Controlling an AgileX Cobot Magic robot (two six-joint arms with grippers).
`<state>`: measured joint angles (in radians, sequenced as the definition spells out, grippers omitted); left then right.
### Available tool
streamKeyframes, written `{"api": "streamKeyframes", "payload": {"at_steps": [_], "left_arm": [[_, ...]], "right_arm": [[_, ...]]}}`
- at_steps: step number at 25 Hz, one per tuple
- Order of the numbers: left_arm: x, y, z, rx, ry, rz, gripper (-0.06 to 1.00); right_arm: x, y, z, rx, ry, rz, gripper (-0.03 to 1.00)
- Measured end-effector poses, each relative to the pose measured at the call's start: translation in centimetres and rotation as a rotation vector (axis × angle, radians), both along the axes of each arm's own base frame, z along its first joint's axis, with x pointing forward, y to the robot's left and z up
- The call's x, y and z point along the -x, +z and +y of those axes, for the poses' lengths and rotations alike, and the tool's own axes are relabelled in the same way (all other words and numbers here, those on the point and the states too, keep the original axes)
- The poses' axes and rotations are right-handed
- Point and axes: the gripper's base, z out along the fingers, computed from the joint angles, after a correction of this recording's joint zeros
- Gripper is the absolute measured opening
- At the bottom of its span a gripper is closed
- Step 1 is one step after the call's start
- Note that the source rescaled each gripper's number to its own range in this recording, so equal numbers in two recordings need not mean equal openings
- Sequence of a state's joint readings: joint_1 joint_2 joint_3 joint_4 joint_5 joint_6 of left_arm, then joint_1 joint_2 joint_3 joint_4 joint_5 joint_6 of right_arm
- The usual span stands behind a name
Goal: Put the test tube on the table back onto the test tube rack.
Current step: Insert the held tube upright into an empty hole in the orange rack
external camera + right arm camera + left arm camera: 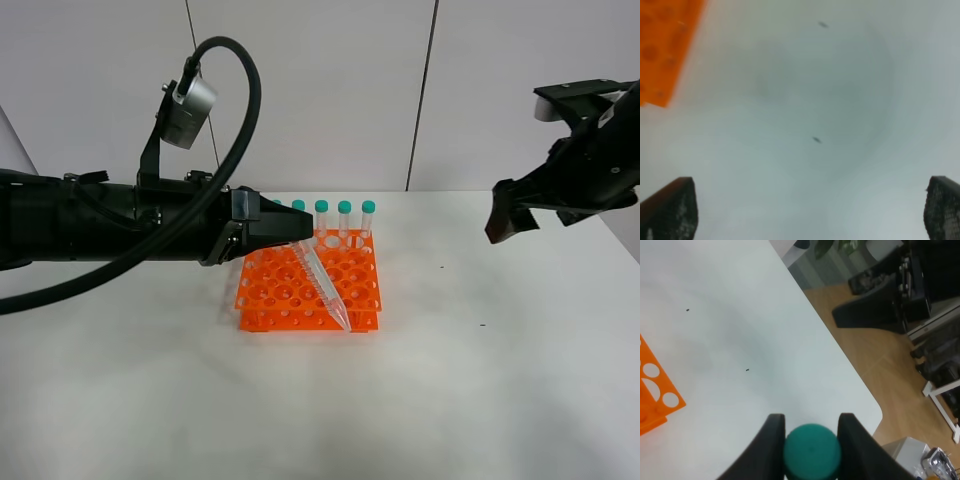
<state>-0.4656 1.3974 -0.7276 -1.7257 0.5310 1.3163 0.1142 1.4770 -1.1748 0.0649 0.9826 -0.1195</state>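
My left gripper (296,238) is shut on the test tube (322,284), gripping it near its teal cap (812,450). The tube slants down to the right, its pointed tip over the front right corner of the orange test tube rack (268,293). Whether the tip sits in a hole I cannot tell. Several other teal-capped tubes (344,218) stand upright in the rack's back row. A corner of the rack shows in the left wrist view (655,395) and in the right wrist view (662,47). My right gripper (510,215) is open, raised above the white table (480,400) at the right.
The table's rounded right corner (872,412) gives way to a wooden floor with dark equipment (920,285) beyond it. Small dark specks (816,139) mark the table top. A white panelled wall stands behind.
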Motion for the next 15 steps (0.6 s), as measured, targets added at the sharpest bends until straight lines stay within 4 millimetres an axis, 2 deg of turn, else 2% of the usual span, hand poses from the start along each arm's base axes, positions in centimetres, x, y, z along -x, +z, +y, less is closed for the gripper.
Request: {"api": "streamKeyframes", "payload": {"at_steps": [4,11,15], "left_arm": [[0.0,0.0,0.0,0.000,0.000,0.000,0.00],[0.0,0.0,0.0,0.000,0.000,0.000,0.00],[0.0,0.0,0.0,0.000,0.000,0.000,0.00]], "right_arm": [[0.8,-0.2,-1.7,0.004,-0.063,0.109,1.00],[2.1,-0.4,-2.3,0.009,-0.078,0.220,1.00],[4.6,-0.5,-2.3,-0.006,-0.079,0.228,1.00]]}}
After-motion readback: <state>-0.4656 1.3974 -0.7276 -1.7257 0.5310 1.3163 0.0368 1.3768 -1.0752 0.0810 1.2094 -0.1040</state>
